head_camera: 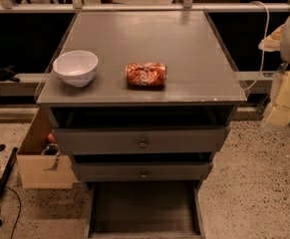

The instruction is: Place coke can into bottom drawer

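The coke can [146,75] lies on its side on the grey bench [184,39], toward the front edge, its white script facing the camera. At its 9 o'clock, apart from it, a white bowl [75,67] stands upright near the front left corner.

Below the bench top come two grey drawers with small round knobs [143,144] and, at 6 o'clock from the can, the bottom drawer [144,208] – pulled out, a shallow dark tray.

The pincer [286,101] shows as a pale cream shape at the can's 3 o'clock, off the bench's right edge and well apart from the can – whether it is open or closed cannot be told, and it holds nothing that can be seen.

A cardboard box [40,163] sits on the floor at the cabinet's 9 o'clock.
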